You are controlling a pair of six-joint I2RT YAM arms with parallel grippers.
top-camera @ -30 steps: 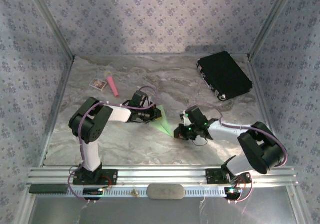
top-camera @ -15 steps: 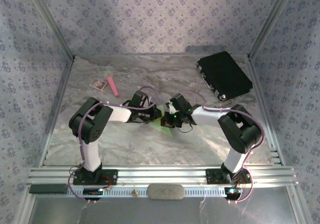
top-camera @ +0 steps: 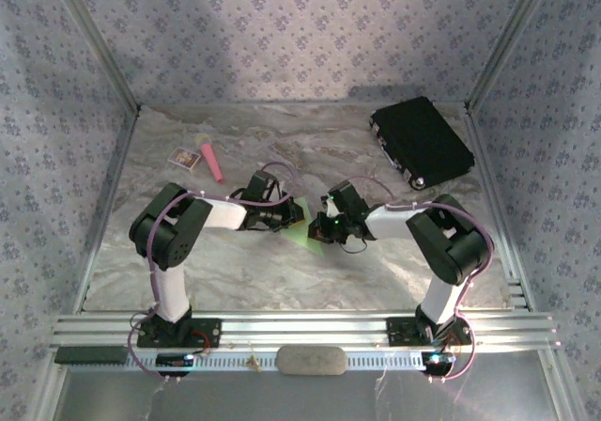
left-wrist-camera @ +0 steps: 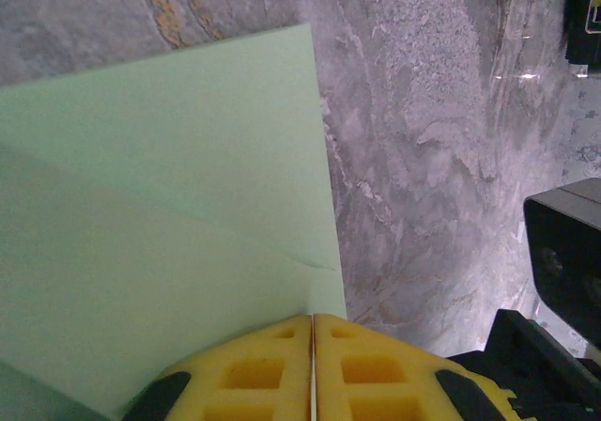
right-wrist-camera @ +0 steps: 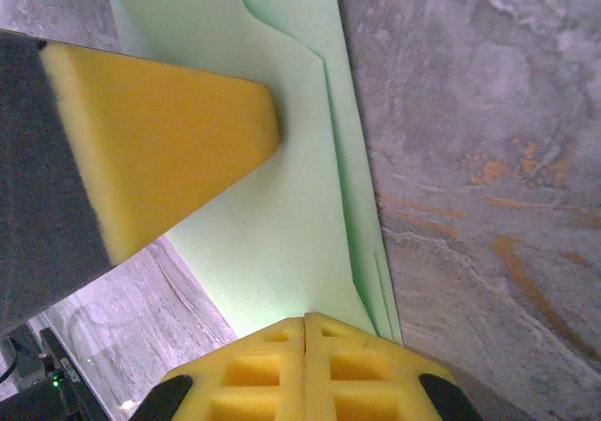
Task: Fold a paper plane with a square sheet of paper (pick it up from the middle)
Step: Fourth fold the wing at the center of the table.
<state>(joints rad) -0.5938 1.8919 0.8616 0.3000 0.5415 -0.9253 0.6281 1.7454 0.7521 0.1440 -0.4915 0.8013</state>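
Note:
The lime-green square sheet of paper (top-camera: 302,234) lies creased and folded on the marble table between both grippers. My left gripper (top-camera: 293,216) is shut, with its yellow tips (left-wrist-camera: 313,318) set down on the paper (left-wrist-camera: 169,205) close to its right edge. From the right, my right gripper (top-camera: 324,230) is also shut, its tips (right-wrist-camera: 305,319) resting on the paper (right-wrist-camera: 291,214) beside layered folded edges. The left gripper's yellow finger (right-wrist-camera: 160,139) rests on the same sheet just ahead of it. I see no grip on the paper by either gripper. No finished paper plane is in view.
A black case (top-camera: 421,142) lies at the back right. A pink stick (top-camera: 212,161) and a small white card (top-camera: 184,159) lie at the back left. Patterned walls enclose the table, and an aluminium rail (top-camera: 300,332) runs along the near edge.
My right arm has swung left from the sheet's right end, bringing its gripper onto the paper beside the left gripper. The left arm has stayed in place.

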